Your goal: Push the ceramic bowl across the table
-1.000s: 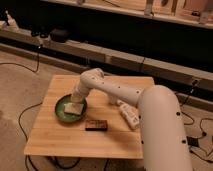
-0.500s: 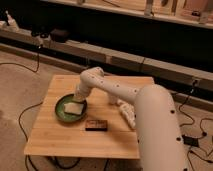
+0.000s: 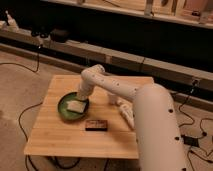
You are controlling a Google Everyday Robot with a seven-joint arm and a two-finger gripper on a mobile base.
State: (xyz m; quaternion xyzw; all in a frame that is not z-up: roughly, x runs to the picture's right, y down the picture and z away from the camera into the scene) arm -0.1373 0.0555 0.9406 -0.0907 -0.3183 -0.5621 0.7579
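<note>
The green ceramic bowl (image 3: 70, 111) sits on the left part of the light wooden table (image 3: 70, 140). A pale object lies inside it. My white arm reaches from the lower right over the table, and my gripper (image 3: 80, 98) hangs down at the bowl's far right rim, touching or just inside it.
A small dark rectangular box (image 3: 96, 124) lies just in front of the bowl, to its right. A white elongated remote-like object (image 3: 125, 114) lies right of centre, partly behind my arm. Cables run across the floor on the left and right. A long low ledge runs behind the table.
The bowl has stayed in about the same place on the table, with my gripper moving a little at its rim.
</note>
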